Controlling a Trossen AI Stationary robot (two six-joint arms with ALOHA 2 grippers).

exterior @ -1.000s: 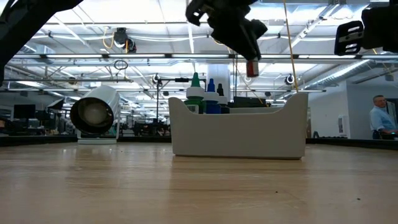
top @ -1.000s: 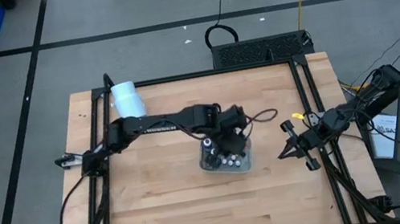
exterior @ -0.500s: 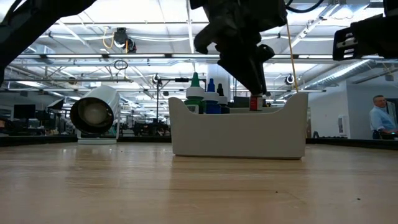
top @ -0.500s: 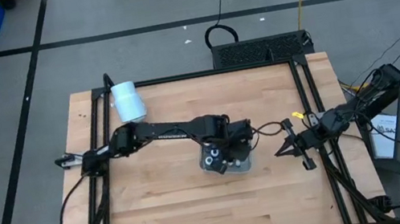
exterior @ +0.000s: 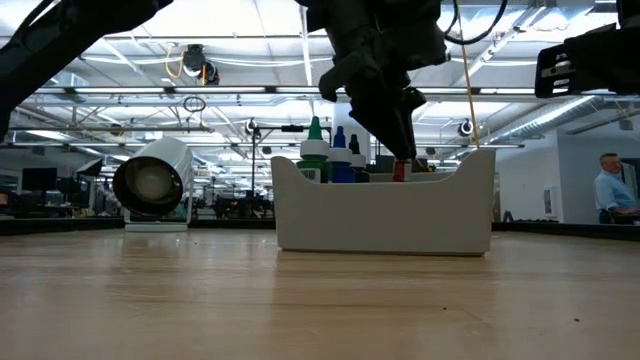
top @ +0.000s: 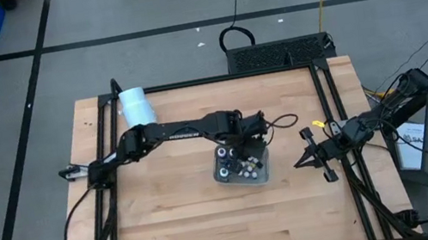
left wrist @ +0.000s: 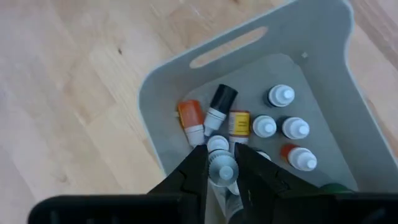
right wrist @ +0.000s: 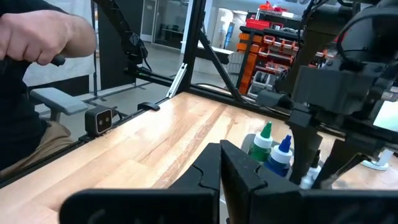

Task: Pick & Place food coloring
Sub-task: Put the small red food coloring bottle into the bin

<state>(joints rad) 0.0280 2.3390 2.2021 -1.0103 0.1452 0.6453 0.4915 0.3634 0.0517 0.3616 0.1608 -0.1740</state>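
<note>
A grey tray [top: 260,173] stands mid-table and holds several small food coloring bottles [left wrist: 283,127], most white-capped. In the low view, green- and blue-tipped ones [exterior: 316,148] stick up over its wall [exterior: 385,215]. My left gripper [top: 245,141] reaches down into the tray and is shut on a red white-capped bottle [left wrist: 222,171]. My right gripper [top: 309,159] waits shut and empty near the table's right edge. My left gripper pinches the small bottle between its two fingers [left wrist: 200,168], with the white cap [left wrist: 222,167] showing between the fingertips. The fingers come from above, slanting down into the tray. The bottle's red body [exterior: 399,171] sits at the tray's rim; the wall hides its lower end.
A large white cylinder [top: 138,106] lies on its side at the table's far left. Black frame rails run along the table's edges. A person's hand [right wrist: 43,34] shows beyond the table in the right wrist view.
My left gripper has come down with the red bottle, from well above the tray to the tray's rim, with the bottle now partly behind the wall. It reached toward the near edge over the tray, then drew back a little.
</note>
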